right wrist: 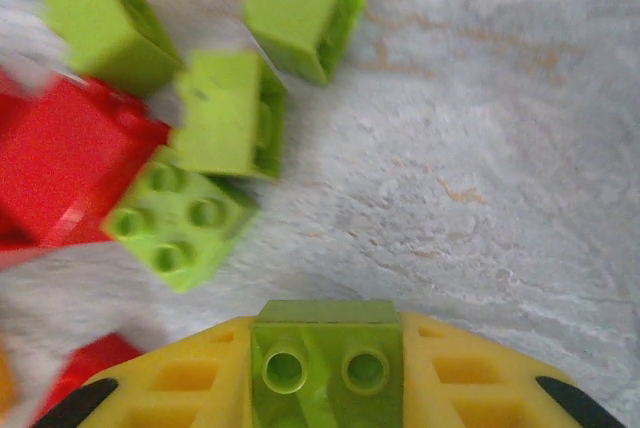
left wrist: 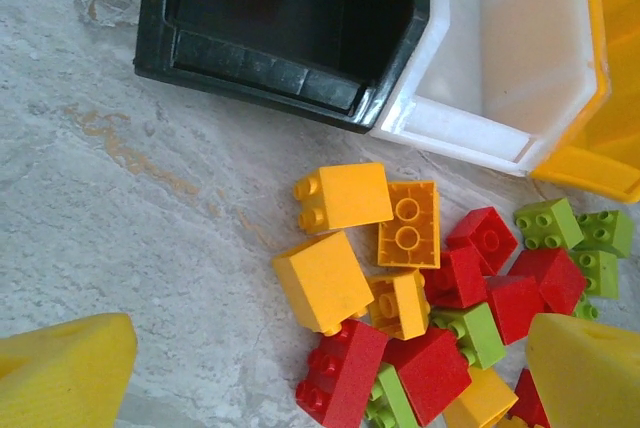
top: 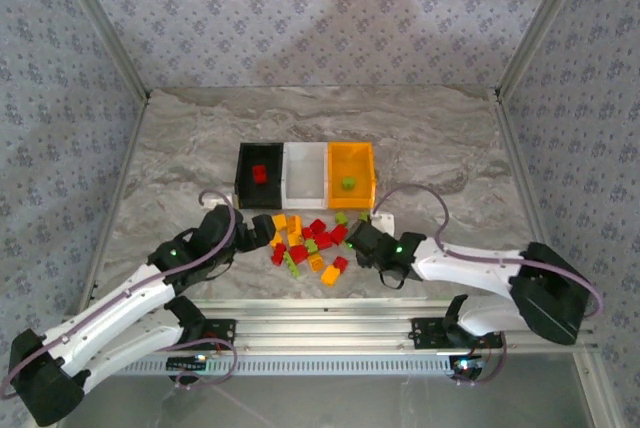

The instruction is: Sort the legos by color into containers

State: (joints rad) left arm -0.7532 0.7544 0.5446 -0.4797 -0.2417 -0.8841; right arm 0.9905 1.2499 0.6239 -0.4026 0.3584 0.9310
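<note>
Red, orange and light green legos [top: 308,243] lie heaped on the marble table in front of the containers. The black bin [top: 243,173] holds a red lego [top: 260,173], the white bin [top: 306,173] looks bare, and the orange-yellow bin [top: 352,153] holds a green lego [top: 348,184]. My left gripper [top: 262,228] is open at the heap's left edge; its yellow fingers [left wrist: 60,368] stand wide either side of orange and red legos [left wrist: 322,280]. My right gripper [top: 358,240] sits at the heap's right edge, shut on a light green lego [right wrist: 326,348], studs facing the camera.
More green legos [right wrist: 225,113] and a red one [right wrist: 70,168] lie just beyond the right gripper. In the left wrist view the black bin [left wrist: 260,68] and white bin [left wrist: 500,68] stand close behind the heap. An aluminium rail [top: 330,333] runs along the near edge, and patterned walls close off three sides.
</note>
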